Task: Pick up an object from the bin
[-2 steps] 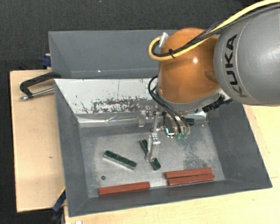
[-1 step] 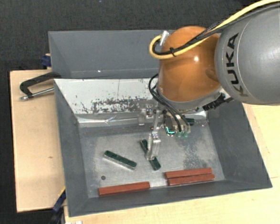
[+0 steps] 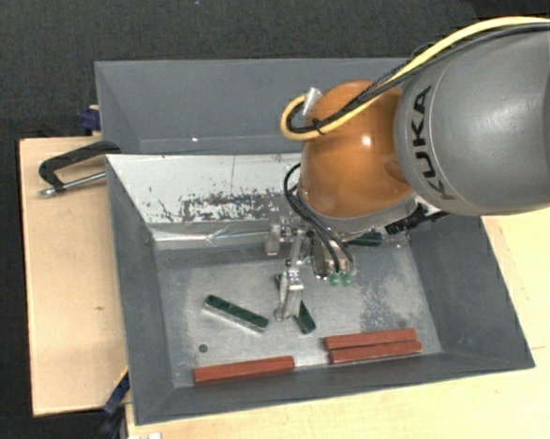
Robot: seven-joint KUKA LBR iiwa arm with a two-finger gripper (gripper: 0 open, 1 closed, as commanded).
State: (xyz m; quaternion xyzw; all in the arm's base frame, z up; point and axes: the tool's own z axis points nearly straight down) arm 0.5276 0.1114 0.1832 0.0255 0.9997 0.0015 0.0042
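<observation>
jaws first: whether they stand apart or together cannot be told from the camera view, since the metal parts of the gripper point(image 3: 290, 305) crowd together under the wrist. the gripper points down into the middle of the grey bin point(image 3: 136, 270), low over its floor, below the arm's orange cover point(image 3: 350, 157). its tip is just beside a short dark green piece point(image 3: 305, 321) that lies tilted on the floor; if the two touch, it cannot be seen. a longer dark green bar point(image 3: 235, 314) lies slanted to the left of it, near but apart. along the front wall lie a red-brown bar point(image 3: 243, 368) at the left and two more red-brown bars point(image 3: 373, 345) side by side at the right.
</observation>
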